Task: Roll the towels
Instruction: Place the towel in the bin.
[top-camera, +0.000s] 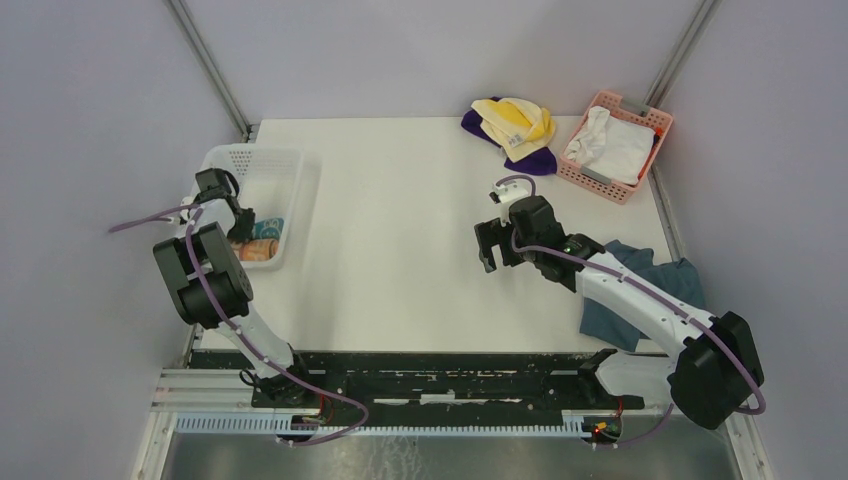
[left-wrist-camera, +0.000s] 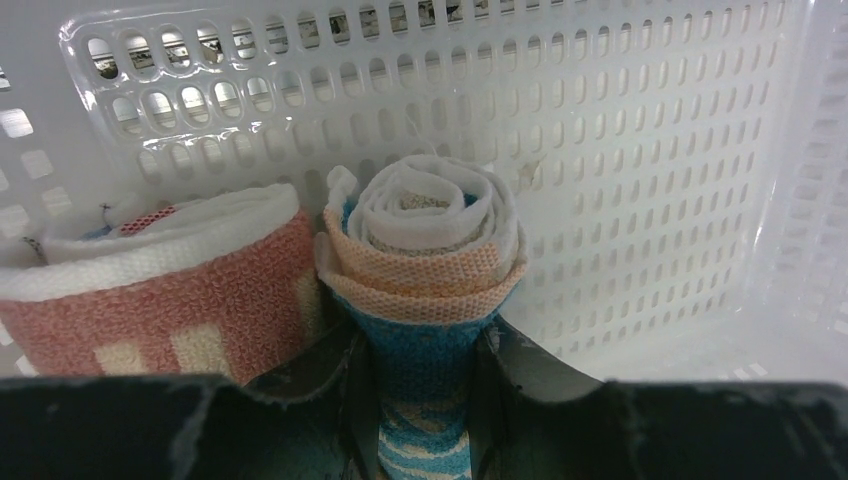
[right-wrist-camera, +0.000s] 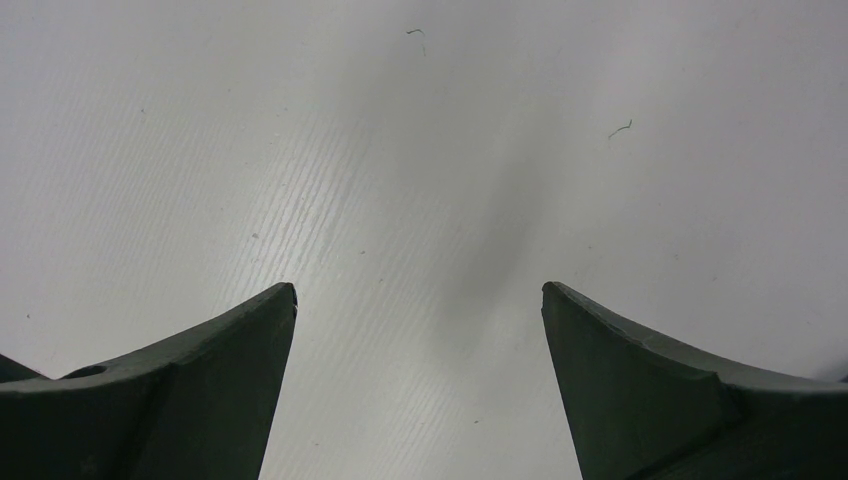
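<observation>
a white basket (top-camera: 262, 152) sits at the table's (top-camera: 400, 290) left edge, the left gripper (top-camera: 240, 222) inside it by a teal towel (top-camera: 267, 228) and a peach towel (top-camera: 256, 251). a yellow towel (top-camera: 515, 120) on a purple towel (top-camera: 530, 160) lies at the table's far edge. the right gripper (top-camera: 493, 262) hangs above its middle.

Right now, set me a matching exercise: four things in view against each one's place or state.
1 left gripper
2 right gripper
3 pink basket
4 blue-grey cloth

A holds a white cloth
B open above the table
C shut on the rolled teal towel in the white basket
D lying at the table's right edge

Pairs: 1-C, 2-B, 3-A, 4-D
</observation>
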